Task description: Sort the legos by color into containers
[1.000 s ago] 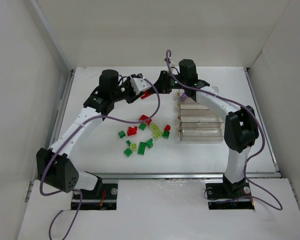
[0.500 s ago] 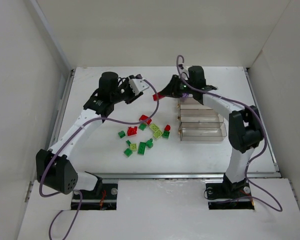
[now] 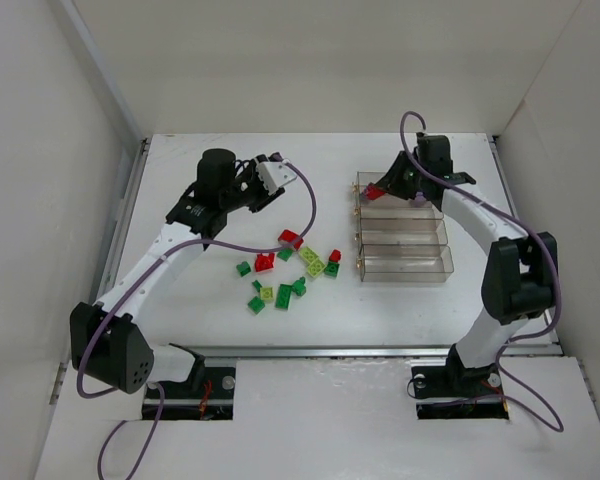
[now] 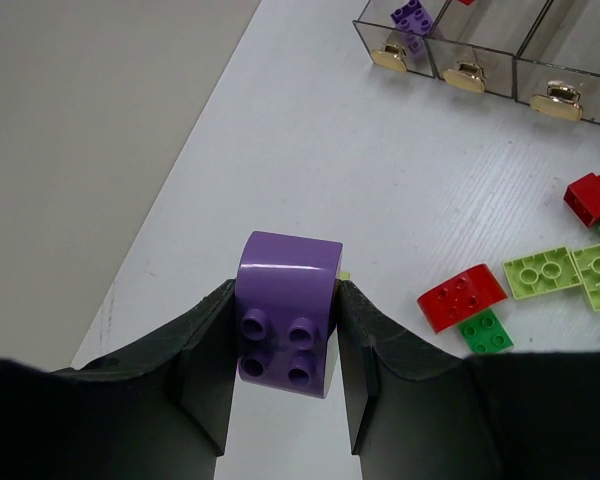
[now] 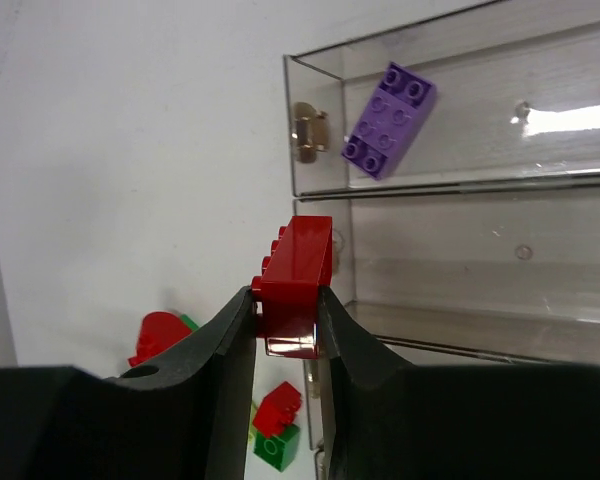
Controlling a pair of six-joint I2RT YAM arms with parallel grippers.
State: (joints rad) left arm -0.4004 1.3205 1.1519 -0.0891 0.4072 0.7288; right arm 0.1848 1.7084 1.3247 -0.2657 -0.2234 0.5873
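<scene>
My left gripper (image 3: 276,171) is shut on a purple brick (image 4: 288,312) and holds it above the table, left of the bins; its own view (image 4: 285,300) shows the jaws pressing the brick's sides. My right gripper (image 3: 382,187) is shut on a red brick (image 3: 374,192), also seen in the right wrist view (image 5: 300,255), above the left end of the far containers (image 3: 400,228). The far bin (image 5: 460,100) holds two purple bricks (image 5: 388,120), one of which also shows in the left wrist view (image 4: 412,15). Loose red, green and yellow-green legos (image 3: 290,265) lie mid-table.
The bins' brass handles (image 4: 465,75) face the loose pile. A red curved brick (image 4: 462,296) lies beside a green one (image 4: 485,332), with yellow-green plates (image 4: 545,272) next to them. White walls enclose the table on three sides.
My right gripper has carried the red brick to the right, from beside the left gripper to over the bins' left end. The left gripper has hardly moved.
</scene>
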